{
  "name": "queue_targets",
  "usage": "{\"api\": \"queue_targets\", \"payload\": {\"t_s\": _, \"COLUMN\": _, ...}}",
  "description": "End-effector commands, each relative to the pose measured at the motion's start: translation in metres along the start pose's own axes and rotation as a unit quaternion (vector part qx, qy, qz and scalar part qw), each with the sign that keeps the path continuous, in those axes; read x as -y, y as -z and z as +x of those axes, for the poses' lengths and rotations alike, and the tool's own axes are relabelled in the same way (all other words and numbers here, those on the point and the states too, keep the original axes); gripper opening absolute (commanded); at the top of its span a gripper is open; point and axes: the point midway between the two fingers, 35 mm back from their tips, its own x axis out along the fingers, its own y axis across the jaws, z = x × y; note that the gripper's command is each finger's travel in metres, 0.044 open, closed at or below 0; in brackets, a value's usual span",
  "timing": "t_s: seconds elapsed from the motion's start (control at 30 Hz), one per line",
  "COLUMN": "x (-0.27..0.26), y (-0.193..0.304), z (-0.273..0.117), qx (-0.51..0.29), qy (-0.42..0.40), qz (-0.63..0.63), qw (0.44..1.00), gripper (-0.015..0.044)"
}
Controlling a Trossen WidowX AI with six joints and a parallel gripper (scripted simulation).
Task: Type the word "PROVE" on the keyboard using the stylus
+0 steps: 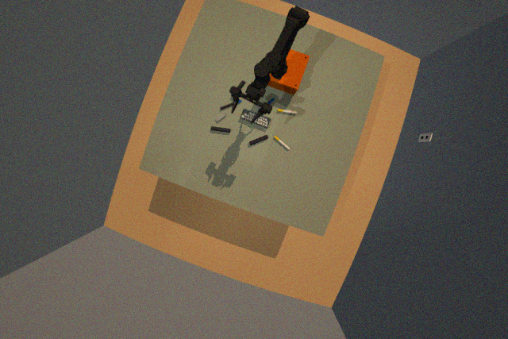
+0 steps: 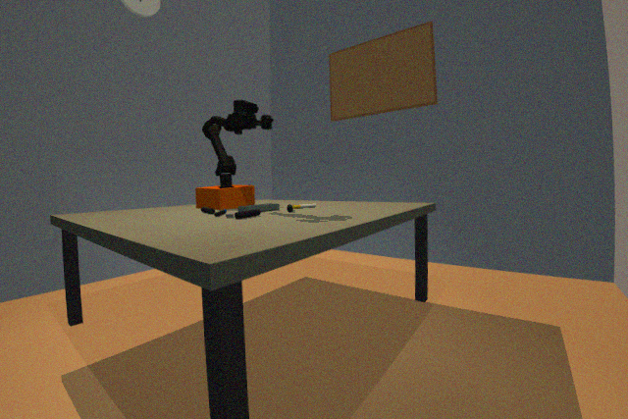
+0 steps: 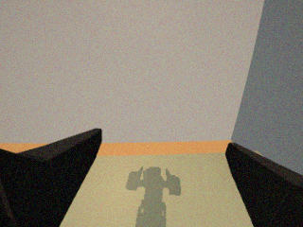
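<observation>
Presently, the gripper (image 1: 243, 117) (image 2: 271, 122) (image 3: 165, 142) stands almost fully open, fingers spread well apart, nothing held between them. The arm (image 1: 282, 41) (image 2: 219, 145) rises from an orange block (image 1: 300, 68) (image 2: 223, 197) and carries the gripper high above the desk (image 1: 295, 179) (image 2: 213, 241) (image 3: 204, 189).

Keyboard (image 2: 259, 208): lying on the desk in front of the block, partly masked by one finger in the top view. Around it, several slim items: two dark bars (image 1: 220, 129) (image 1: 258, 140), two white sticks with yellow ends (image 1: 289, 112) (image 1: 282, 144), a short grey piece (image 1: 221, 118) and a dark piece with a blue end (image 1: 228, 105).

Stylus: among the slim items on the desk, as far as can be judged; which one cannot be determined. No contact between gripper and keyboard.
</observation>
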Motion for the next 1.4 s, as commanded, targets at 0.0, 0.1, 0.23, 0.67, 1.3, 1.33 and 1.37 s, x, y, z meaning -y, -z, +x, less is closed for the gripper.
{"api": "queue_targets", "payload": {"t_s": 0.0, "x": -0.001, "y": 0.002, "z": 0.001, "qx": -0.005, "qy": -0.001, "qz": 0.001, "qw": 1.0, "gripper": 0.0414}}
{"api": "queue_targets", "payload": {"t_s": 0.1, "x": -0.008, "y": 0.037, "z": 0.017, "qx": -0.081, "qy": -0.01, "qz": 0.007, "qw": 0.997, "gripper": 0.0335}}
{"api": "queue_targets", "payload": {"t_s": 0.23, "x": -0.024, "y": 0.1, "z": 0.033, "qx": -0.212, "qy": -0.023, "qz": 0.01, "qw": 0.977, "gripper": 0.023}}
{"api": "queue_targets", "payload": {"t_s": 0.67, "x": -0.065, "y": 0.292, "z": -0.015, "qx": -0.616, "qy": -0.036, "qz": -0.044, "qw": 0.786, "gripper": 0.0}}
{"api": "queue_targets", "payload": {"t_s": 1.3, "x": -0.011, "y": 0.315, "z": -0.031, "qx": -0.683, "qy": -0.028, "qz": -0.067, "qw": 0.726, "gripper": 0.0}}
{"api": "queue_targets", "payload": {"t_s": 1.33, "x": -0.009, "y": 0.315, "z": -0.031, "qx": -0.683, "qy": -0.028, "qz": -0.067, "qw": 0.726, "gripper": 0.0}}
{"api": "queue_targets", "payload": {"t_s": 1.37, "x": -0.009, "y": 0.315, "z": -0.031, "qx": -0.683, "qy": -0.028, "qz": -0.067, "qw": 0.726, "gripper": 0.0}}
